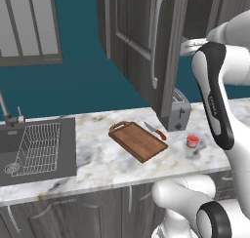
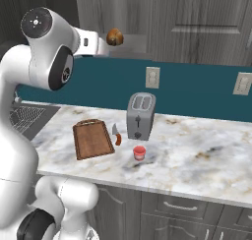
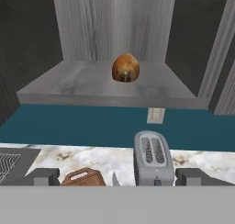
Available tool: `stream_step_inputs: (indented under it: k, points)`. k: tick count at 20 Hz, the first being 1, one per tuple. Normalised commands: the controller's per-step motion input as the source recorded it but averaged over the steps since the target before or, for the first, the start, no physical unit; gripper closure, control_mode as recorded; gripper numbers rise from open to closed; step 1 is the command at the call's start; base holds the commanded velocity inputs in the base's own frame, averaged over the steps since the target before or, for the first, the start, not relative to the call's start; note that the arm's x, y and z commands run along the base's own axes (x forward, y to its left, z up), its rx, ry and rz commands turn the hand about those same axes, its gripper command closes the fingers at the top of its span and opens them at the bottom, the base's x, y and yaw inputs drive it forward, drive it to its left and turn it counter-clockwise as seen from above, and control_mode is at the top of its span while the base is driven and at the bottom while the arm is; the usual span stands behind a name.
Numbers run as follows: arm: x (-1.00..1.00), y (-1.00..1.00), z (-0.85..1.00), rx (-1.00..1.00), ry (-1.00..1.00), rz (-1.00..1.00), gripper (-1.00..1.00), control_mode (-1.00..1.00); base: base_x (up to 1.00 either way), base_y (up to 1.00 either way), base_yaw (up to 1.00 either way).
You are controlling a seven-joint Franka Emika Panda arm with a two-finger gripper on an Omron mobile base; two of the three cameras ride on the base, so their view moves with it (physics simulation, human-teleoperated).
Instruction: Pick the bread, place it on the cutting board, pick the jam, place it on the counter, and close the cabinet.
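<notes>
The bread point(image 3: 125, 67), a round golden-brown bun, sits on the lower shelf of the open cabinet point(image 3: 92, 83); it shows in the right base view too point(image 2: 115, 37). My gripper point(image 3: 118, 177) is open, its fingertips point(image 3: 46, 176) wide apart, level with the shelf and short of the bun, touching nothing. The cabinet door point(image 1: 141, 42) hangs open over the counter point(image 1: 97, 159). The cutting board point(image 1: 139, 140) point(image 2: 92, 138) lies bare on the counter. The jam point(image 1: 193, 141) point(image 2: 140, 152), red-lidded, stands on the counter right of the board.
A silver toaster point(image 2: 140, 115) point(image 1: 178, 110) stands under the cabinet behind the jam. A knife point(image 1: 156, 130) lies between board and toaster. A sink with a wire dish rack point(image 1: 39, 147) is at the left. Wall sockets point(image 2: 152, 77) sit on the teal backsplash.
</notes>
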Motion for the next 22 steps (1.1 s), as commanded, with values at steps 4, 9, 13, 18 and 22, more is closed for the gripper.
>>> stream_step_inputs:
  k: [4,9,13,18,22]
  points:
    - [0.06,0.0,0.0,0.0,0.0,0.0,-1.0,-1.0,0.0,0.0,0.0]
    - [0.17,0.0,0.0,0.0,0.0,0.0,-1.0,-1.0,0.0,0.0,0.0]
    - [0.19,0.0,0.0,0.0,-0.01,0.0,-1.0,-1.0,0.0,0.0,0.0]
    - [0.2,0.03,0.0,0.0,0.0,0.0,-1.0,-1.0,0.0,0.0,0.0]
    - [0.18,0.03,0.0,0.0,0.0,0.0,-1.0,-1.0,0.0,0.0,0.0]
